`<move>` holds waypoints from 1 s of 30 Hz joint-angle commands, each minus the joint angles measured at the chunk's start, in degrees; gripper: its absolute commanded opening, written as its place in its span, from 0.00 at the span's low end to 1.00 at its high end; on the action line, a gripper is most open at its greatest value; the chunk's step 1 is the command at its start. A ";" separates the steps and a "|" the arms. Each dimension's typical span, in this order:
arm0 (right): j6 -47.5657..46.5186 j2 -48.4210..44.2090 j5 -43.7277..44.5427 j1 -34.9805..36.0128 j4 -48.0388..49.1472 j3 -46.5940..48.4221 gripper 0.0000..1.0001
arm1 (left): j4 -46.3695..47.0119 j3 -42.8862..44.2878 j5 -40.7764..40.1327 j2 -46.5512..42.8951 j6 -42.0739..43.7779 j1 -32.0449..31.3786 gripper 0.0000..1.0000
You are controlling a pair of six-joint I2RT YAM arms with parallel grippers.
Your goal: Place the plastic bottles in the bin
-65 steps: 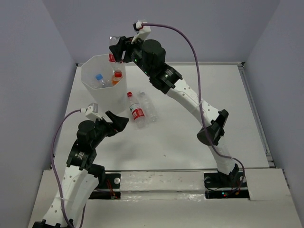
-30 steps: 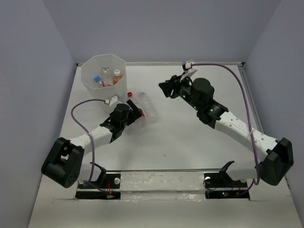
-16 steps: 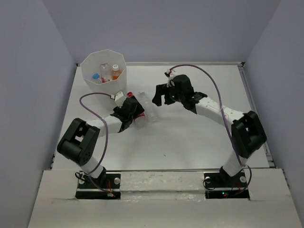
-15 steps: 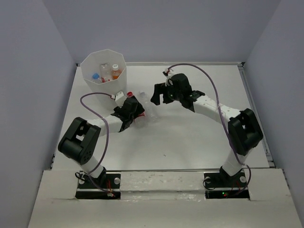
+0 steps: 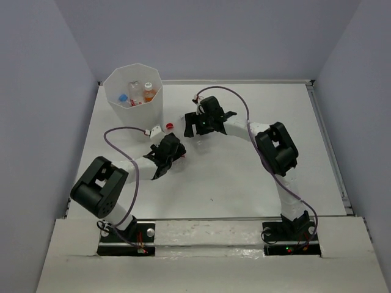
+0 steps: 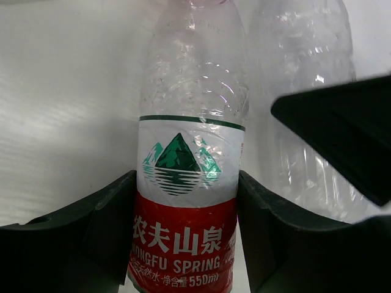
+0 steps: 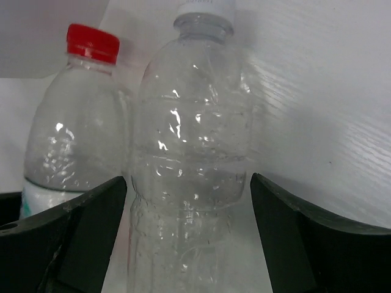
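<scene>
The white bin [image 5: 113, 101] stands at the back left with several bottles inside, among them an orange one [image 5: 148, 94] and a blue-capped one [image 5: 122, 97]. Two bottles lie side by side on the table just right of it. My left gripper [image 5: 173, 148] [image 6: 186, 186] is shut on the red-labelled bottle [image 6: 186, 201]; both fingers press its label, and its red cap [image 5: 169, 126] shows in the top view. My right gripper [image 5: 191, 126] [image 7: 186, 198] is open, its fingers either side of the clear white-capped bottle [image 7: 192, 159] with gaps. The red-capped bottle [image 7: 73, 140] lies beside it.
The two grippers are close together, and a dark finger of the right gripper [image 6: 342, 128] shows in the left wrist view. Purple cables loop over both arms. The table is walled at the back and sides.
The right arm left the bin rim, swung down and now straddles the clear bottle. The left arm stretched forward and closed around the red-labelled bottle.
</scene>
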 commanded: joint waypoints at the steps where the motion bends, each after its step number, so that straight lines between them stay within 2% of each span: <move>1: -0.06 1.33 0.92 1.16 -1.82 4.55 0.80 | -1.63 -5.68 -2.94 -8.46 -0.89 -2.55 0.62; 2: 0.03 1.60 1.18 1.16 -1.91 4.46 0.75 | -2.33 -6.56 -3.38 -10.39 -0.89 -3.26 0.62; 3: 0.38 1.25 2.31 1.16 -1.74 3.42 0.65 | -2.77 -7.87 -3.56 -14.68 -0.63 -3.52 0.62; 6: 1.00 -1.64 3.02 1.16 -0.33 0.78 0.48 | -4.79 -9.29 -4.00 -23.81 0.60 -4.49 0.61; 8: 1.44 -4.28 3.55 1.16 1.24 -3.61 0.42 | -6.64 -8.85 -4.00 -28.15 2.35 -4.93 0.59; 11: 2.40 -12.25 4.61 1.16 4.93 -10.88 0.39 | -8.30 -5.88 -3.56 -37.27 5.52 -6.24 0.57; 17: 4.16 -24.40 6.37 1.16 9.68 -25.05 0.36 | -11.12 4.05 -3.47 -41.96 10.79 -6.95 0.57; 22: 5.65 -35.98 6.63 1.16 12.59 -34.46 0.36 | -12.09 17.76 -7.85 -38.63 19.22 -6.87 0.57; 26: 6.62 -43.20 7.25 1.16 14.17 -39.21 0.35 | -8.32 26.38 -12.43 -35.38 26.95 -5.99 0.58; 29: 6.80 -47.60 7.60 1.69 14.35 -41.23 0.34 | -7.78 33.14 -10.08 -31.25 31.62 -1.00 0.60; 30: 6.71 -48.40 7.69 1.69 14.44 -41.67 0.34 | -7.79 36.03 -8.58 -29.15 32.06 2.85 0.60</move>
